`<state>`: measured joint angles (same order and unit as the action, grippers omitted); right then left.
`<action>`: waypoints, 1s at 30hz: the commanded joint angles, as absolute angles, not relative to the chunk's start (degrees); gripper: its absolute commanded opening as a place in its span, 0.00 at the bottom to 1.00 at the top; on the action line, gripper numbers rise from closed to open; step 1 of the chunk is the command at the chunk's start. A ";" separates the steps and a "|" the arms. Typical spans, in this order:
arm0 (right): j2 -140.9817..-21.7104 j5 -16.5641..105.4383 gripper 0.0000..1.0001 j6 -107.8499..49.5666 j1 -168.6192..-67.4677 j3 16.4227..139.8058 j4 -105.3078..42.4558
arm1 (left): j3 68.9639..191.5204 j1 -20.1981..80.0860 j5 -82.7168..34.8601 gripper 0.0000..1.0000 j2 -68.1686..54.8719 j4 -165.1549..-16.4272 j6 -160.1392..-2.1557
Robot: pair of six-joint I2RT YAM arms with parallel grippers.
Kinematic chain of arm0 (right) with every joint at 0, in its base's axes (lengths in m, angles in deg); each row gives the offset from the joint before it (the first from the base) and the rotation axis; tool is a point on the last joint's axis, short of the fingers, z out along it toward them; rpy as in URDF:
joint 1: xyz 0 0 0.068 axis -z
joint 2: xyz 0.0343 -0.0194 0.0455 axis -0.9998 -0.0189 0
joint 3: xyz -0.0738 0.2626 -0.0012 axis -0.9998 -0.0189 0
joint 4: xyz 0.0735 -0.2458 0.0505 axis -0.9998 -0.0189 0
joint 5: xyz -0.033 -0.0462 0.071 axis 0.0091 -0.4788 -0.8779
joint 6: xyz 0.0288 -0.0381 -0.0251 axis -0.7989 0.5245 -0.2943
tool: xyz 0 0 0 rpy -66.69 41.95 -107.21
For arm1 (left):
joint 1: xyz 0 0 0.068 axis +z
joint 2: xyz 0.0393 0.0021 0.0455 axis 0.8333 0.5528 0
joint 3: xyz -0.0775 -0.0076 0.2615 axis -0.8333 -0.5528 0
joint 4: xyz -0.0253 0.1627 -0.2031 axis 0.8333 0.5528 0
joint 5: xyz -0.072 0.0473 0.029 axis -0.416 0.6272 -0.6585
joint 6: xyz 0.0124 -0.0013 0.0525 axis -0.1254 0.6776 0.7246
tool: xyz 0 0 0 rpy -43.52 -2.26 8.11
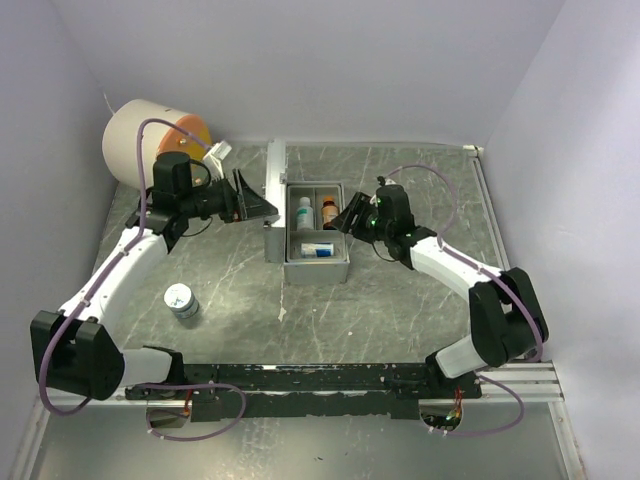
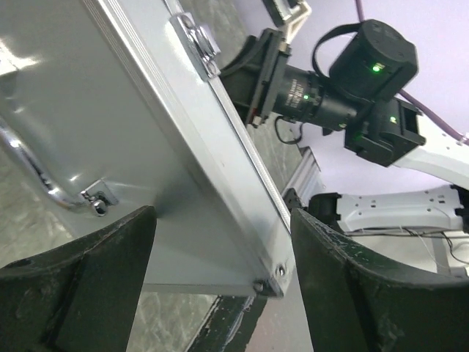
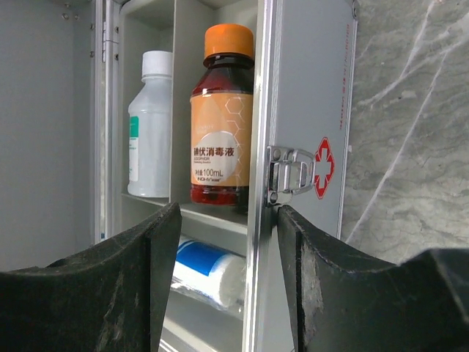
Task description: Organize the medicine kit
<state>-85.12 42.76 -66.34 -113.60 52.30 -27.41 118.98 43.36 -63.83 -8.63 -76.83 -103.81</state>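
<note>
The metal case [image 1: 317,268] sits open mid-table, its long axis running away from the arm bases, and its lid [image 1: 274,195] stands upright along the left side. My left gripper [image 1: 250,203] is just beside that lid on its outer face. The fingers are spread wide with the lid's edge between them, and as far as I can see neither touches it, so it holds nothing. The handle [image 2: 37,172] lies off to one side. The right gripper [image 3: 227,213] hangs at the case's right wall by the clasp [image 3: 287,174], also parted and empty. It looks in at an amber bottle [image 3: 222,125] and a white bottle [image 3: 152,132]. A small round tub [image 1: 181,300] is still out on the table, nearer my left arm. I judge the lid is the left arm's job.
</note>
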 commanded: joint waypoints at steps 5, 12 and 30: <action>-78.41 45.29 0.55 -68.14 -110.83 51.64 -29.46 | 121.65 37.49 -67.41 0.85 -7.90 -85.13 -109.19; -67.53 65.10 0.57 -65.51 -110.36 53.69 -42.39 | 121.62 37.30 -65.74 0.84 -7.13 -85.11 -109.51; -74.77 37.95 0.53 -59.24 -110.36 52.35 -35.69 | 122.38 37.11 -47.66 0.81 3.00 -74.78 -105.76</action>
<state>-73.58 43.26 -59.36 -110.61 53.77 -36.76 121.64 37.46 -50.26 -0.30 -76.04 -106.06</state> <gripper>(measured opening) 0.566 0.827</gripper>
